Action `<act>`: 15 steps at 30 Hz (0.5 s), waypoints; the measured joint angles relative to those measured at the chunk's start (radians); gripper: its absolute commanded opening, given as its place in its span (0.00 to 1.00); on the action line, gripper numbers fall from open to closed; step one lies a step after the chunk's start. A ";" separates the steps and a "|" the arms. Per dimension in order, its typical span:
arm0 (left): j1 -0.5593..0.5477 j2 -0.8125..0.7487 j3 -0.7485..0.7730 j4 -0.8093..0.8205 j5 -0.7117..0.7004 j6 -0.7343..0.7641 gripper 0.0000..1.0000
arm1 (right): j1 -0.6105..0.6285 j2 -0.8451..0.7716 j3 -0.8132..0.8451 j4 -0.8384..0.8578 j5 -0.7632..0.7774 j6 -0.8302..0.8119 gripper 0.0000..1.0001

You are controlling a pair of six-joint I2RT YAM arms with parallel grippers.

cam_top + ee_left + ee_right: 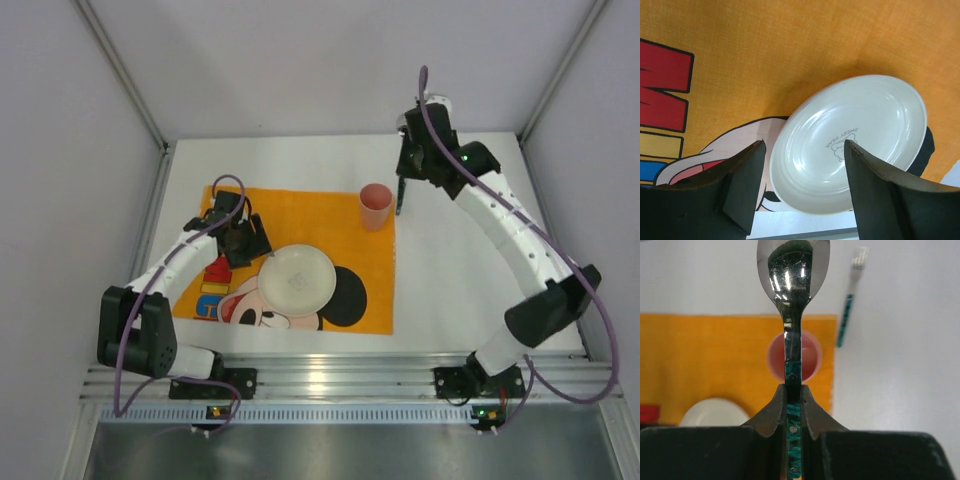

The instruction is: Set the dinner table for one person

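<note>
My right gripper (793, 392) pinching spoon (792, 270) handle, bowl forward; plate (297, 280) lies near-left of me; left gripper (804, 147) wide, empty.

Plain pale walls (300, 60) meet at slim metal corner posts (121, 70), evenly lit.

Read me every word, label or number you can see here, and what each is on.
"SWEET DEAR": printed in the middle of the white plate.
Big coloured block letters on the orange placemat: cut off, unreadable.
No text seen on the spoon, fork or pink cup.
</note>
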 measured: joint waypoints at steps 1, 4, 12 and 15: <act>0.000 0.000 0.008 0.002 -0.001 0.000 0.70 | 0.068 -0.061 -0.023 0.003 -0.003 0.014 0.00; 0.000 0.000 0.030 0.007 -0.002 0.000 0.70 | 0.226 -0.191 -0.133 0.023 -0.056 0.073 0.00; 0.000 -0.011 0.037 0.006 -0.020 0.000 0.81 | 0.288 -0.207 -0.493 0.055 -0.166 0.193 0.00; 0.000 -0.042 0.037 -0.002 -0.033 0.000 0.82 | 0.301 -0.152 -0.528 0.063 -0.196 0.211 0.00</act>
